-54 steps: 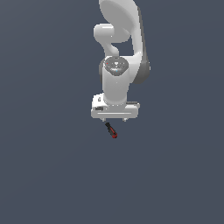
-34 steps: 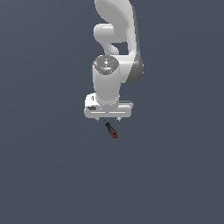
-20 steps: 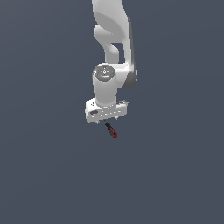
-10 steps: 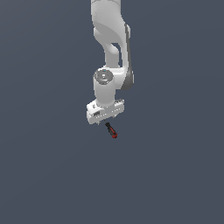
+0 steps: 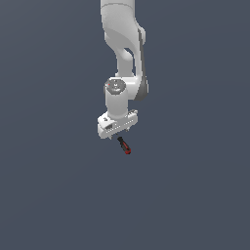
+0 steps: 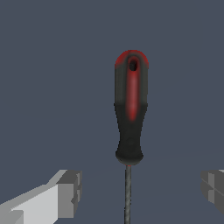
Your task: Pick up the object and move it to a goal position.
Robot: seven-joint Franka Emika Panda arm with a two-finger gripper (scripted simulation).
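Object [image 5: 124, 145]: small screwdriver-like tool, lying flat on grey surface.
Handle black with red inlay and red butt; thin dark shaft [image 6: 127, 192] extends from black collar.

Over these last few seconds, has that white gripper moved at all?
Yes. The gripper has slid toward the exterior view's left and twisted, judged against the screwdriver, which has stayed put on the floor. Its fingers are spread, holding nothing.

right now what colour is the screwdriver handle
Black with red stripe and red cap on the screwdriver handle; clearest in the wrist view.
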